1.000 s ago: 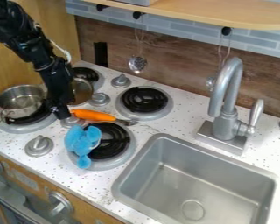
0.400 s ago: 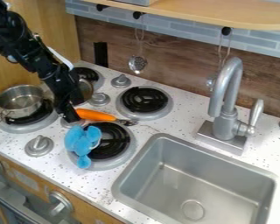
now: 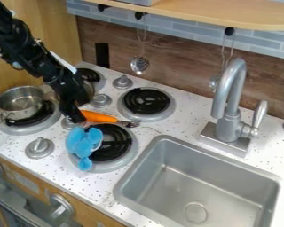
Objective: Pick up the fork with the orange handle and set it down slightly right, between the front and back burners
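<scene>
Round black burners point(image 3: 145, 101): four
Gray knobs up top point(image 3: 122, 83): four, one partly hidden
Gray knobs down in front point(image 3: 62, 205): two
Silver pots point(image 3: 20, 107): one in plain sight, plus one round metal thing point(image 3: 88, 90) partly hidden
Orange-handled tools point(image 3: 98, 117): one
Blue bunches point(image 3: 83, 145): one, with parts too bunched up to count
Sinks point(image 3: 212, 181): one
Drains point(image 3: 195, 213): one
Big bent taps point(image 3: 229, 88): one
Tap handles point(image 3: 260, 116): one
Wall hooks point(image 3: 229, 31): three
Hanging kitchen tools point(image 3: 140, 65): two
Wooden shelves point(image 3: 209, 14): one

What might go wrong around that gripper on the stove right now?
The gripper is right at the end of the orange handle, so a small sideways move might knock it askew. The blue object lies close by, partly over a burner, and could get dragged. The metal pot might be bumped if the arm swings.
</scene>
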You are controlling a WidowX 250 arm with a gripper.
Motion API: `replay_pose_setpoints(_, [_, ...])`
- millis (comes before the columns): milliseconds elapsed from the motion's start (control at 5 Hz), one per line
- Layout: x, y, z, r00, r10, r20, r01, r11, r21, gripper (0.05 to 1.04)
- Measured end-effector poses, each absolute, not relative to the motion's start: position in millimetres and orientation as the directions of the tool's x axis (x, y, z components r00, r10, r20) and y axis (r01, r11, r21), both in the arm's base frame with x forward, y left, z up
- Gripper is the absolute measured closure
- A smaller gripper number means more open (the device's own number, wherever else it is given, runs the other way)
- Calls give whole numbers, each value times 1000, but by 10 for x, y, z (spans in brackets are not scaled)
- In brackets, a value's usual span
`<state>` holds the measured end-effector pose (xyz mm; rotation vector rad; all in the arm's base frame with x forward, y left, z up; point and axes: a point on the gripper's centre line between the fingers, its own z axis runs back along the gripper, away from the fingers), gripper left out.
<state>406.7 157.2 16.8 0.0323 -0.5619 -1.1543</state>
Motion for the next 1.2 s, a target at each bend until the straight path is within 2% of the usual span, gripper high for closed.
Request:
replay_pose_setpoints(200, [4129,1498,92,246,-872,423,877,386,285,83])
replay_pose_setpoints(400, [4157,1410,9,219,-879,423,899,351,263,139])
replay_pose_setpoints(600, [4179,1370,-10,187,-893,409,913,311,263,407])
replay_pose_setpoints(800, [4196,1372,-11,176,-903,392,915,297,274,616])
replay_pose_setpoints(1200, [4159,1356,60,99,-908,407,942,217,255,640])
